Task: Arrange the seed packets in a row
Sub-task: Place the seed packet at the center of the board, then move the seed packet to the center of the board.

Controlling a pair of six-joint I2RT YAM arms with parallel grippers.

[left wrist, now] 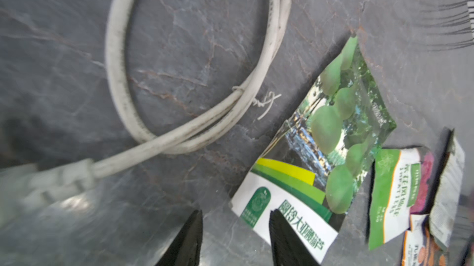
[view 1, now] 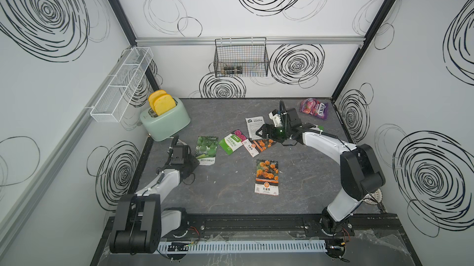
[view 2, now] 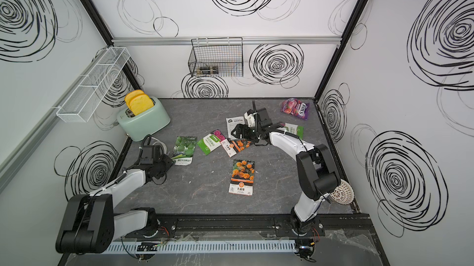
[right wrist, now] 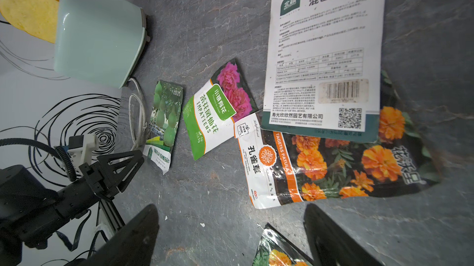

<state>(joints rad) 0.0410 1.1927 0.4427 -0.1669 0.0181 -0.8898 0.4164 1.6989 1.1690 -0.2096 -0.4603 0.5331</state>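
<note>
Gourd pkt [view 1: 206, 150] lies on table [view 1: 225, 195] right at our left gripper [left wrist: 236, 212], jaws apart, gripping nothing. We see impatiens pkt [view 1: 232, 141] beside it, marigold pkt [view 1: 259, 146] partly under white-back pkt [view 1: 254, 125], and 2nd marigold pkt [view 1: 266, 177] apart, nearer the arm bases. Right gripper [right wrist: 230, 205] is wide open, empty, over the overlapped pair.

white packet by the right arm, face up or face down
Face down: the white packet shows its text back with barcode and QR code, partly overlapping a marigold packet.
</note>
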